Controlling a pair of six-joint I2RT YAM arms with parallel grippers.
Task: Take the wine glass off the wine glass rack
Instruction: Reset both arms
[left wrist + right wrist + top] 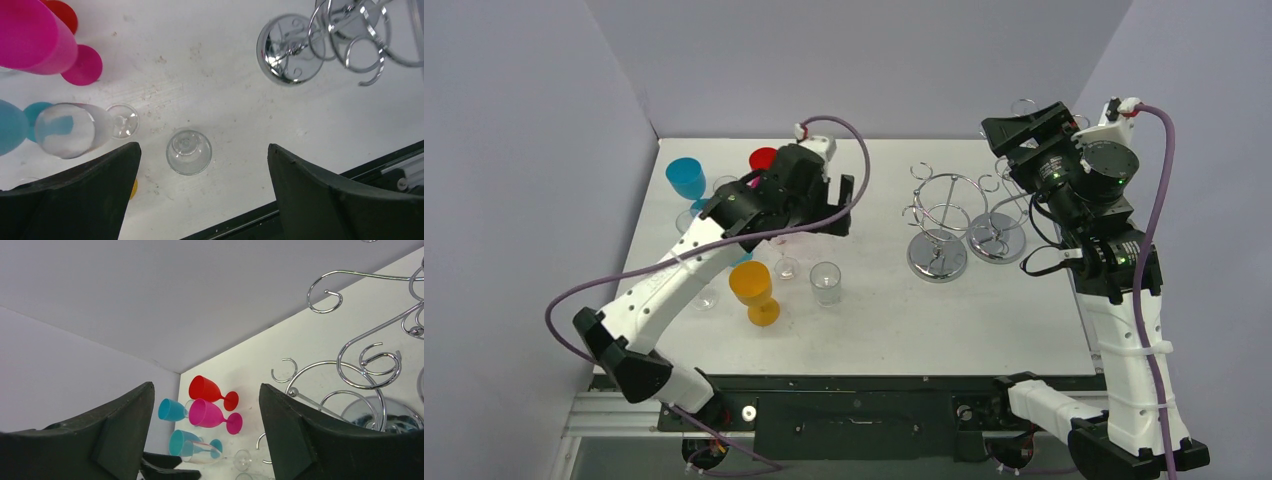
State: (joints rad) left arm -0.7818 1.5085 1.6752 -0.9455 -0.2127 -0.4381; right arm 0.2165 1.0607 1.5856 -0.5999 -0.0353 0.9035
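Left pincer (202, 150) gapes wide; the glass (188, 151) stands upright on the table (225, 75) below it, bare room around, table edge near. Right pincer (205, 387) is apart, empty, rack (997, 238) hooks beside it.

Left wrist: pink glass (30, 35) cut by top and left edges. Blue glass (9, 127) cut by left edge. Yellow glass (134, 188) only a sliver behind a finger (75, 200) of the left gripper (204, 200). Far rack (350, 7) cut by top edge.

Right wrist: round chrome rack base half hidden by a finger (320, 440) of the right gripper (205, 430).

Top: left arm (694, 255) covers most of the pink glass.
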